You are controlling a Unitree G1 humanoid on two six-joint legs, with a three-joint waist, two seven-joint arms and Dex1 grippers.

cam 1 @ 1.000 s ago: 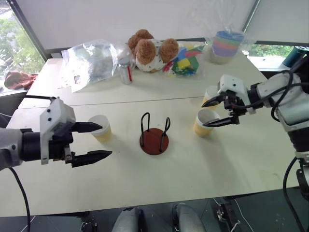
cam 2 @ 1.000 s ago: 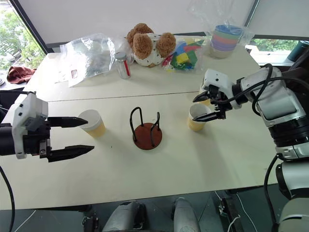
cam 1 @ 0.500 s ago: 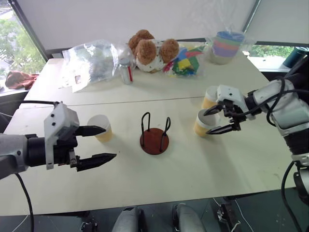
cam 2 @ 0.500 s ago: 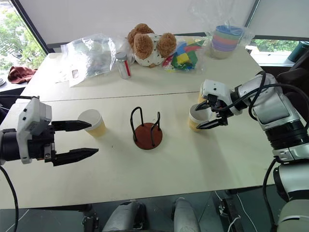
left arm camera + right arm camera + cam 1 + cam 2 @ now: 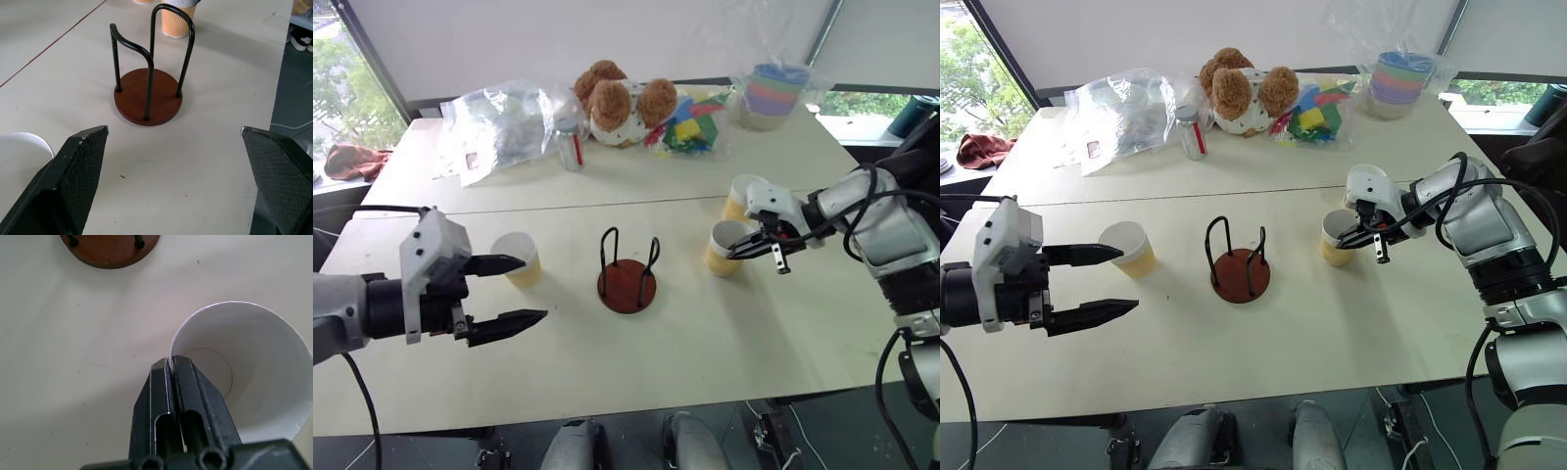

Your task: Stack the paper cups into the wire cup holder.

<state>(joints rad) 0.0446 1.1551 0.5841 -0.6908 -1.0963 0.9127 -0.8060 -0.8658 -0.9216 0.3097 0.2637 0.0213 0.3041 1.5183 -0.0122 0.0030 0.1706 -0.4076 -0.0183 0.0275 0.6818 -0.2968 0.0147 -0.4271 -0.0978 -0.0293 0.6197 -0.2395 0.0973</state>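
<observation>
The worktop [image 5: 724,343] carries all three paper cups and the wire cup holder [image 5: 626,274], which stands upright near the middle, closer to the front edge than to the clutter along the back edge. From the holder, one paper cup [image 5: 724,250] stands toward the right edge, and the right gripper [image 5: 172,366] has its jaws pressed together on that cup's wall, one finger inside the mouth and one outside, at the rim side facing the holder. The cup stands upright, its long axis vertical, matching the upright wire loops it must drop between; in the right wrist view the holder's red base lies well apart, beyond the pinched rim. So the coming move, as I judge it, is a lift and a carry across the worktop toward the middle, then a straight lowering. The right arm is plainly the nearer one for this cup.

A second cup [image 5: 740,199] stands just behind the pinched one, toward the back edge. A third cup [image 5: 518,259] stands toward the left edge from the holder, just beside the upper finger of the left gripper [image 5: 504,290], whose jaws are spread wide and point at the holder without touching anything.

Against the earlier frame, the right gripper has come down from spread jaws hovering around the cup's rim to a closed pinch on it; the left gripper has kept its place.
</observation>
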